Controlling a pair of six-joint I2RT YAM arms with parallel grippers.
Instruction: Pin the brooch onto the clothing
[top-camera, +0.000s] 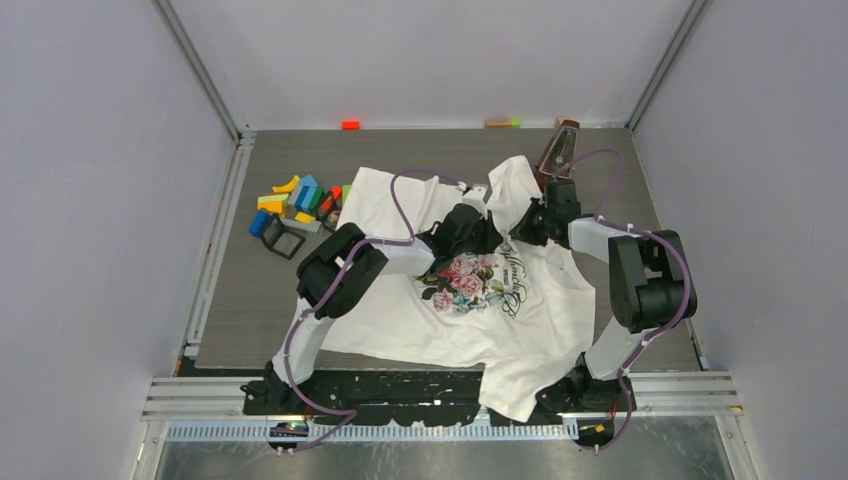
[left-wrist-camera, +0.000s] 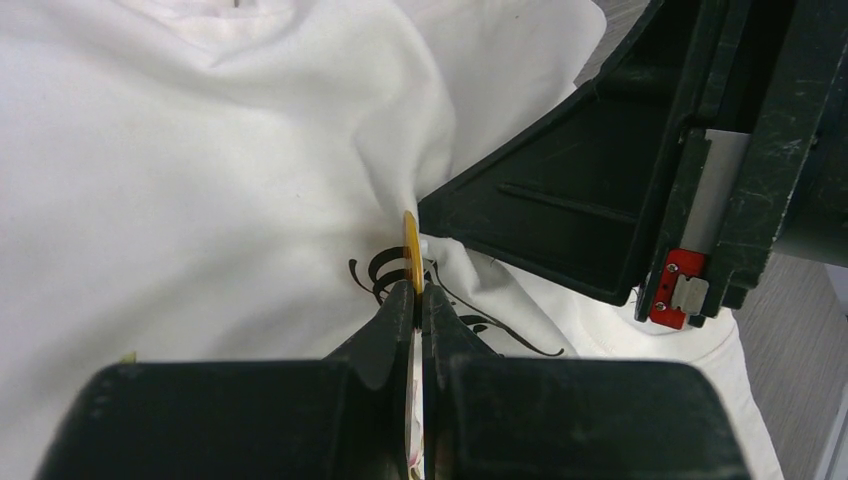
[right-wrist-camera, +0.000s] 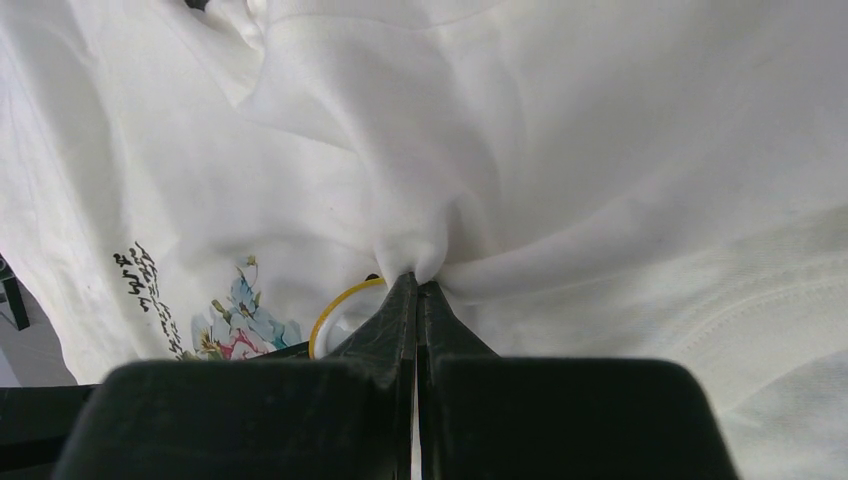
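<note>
- White T-shirt (top-camera: 385, 330) is laid front up on the grey table (top-camera: 250, 330); one corner is draped over the near edge by the right arm's base.
- Rose print (top-camera: 462, 278) is seen mid-chest. Dark cursive lettering (top-camera: 512, 285) runs beside it but cannot be read.
- Left gripper (left-wrist-camera: 418, 295) is pressed together on a gold-rimmed round brooch (left-wrist-camera: 411, 245), held edge-on against the cloth at the lettering.
- Right gripper (right-wrist-camera: 417, 283) is closed, pinching a raised fold of the shirt just beside the brooch.
- Coloured blocks (top-camera: 295, 200) are heaped at the table's left.
</note>
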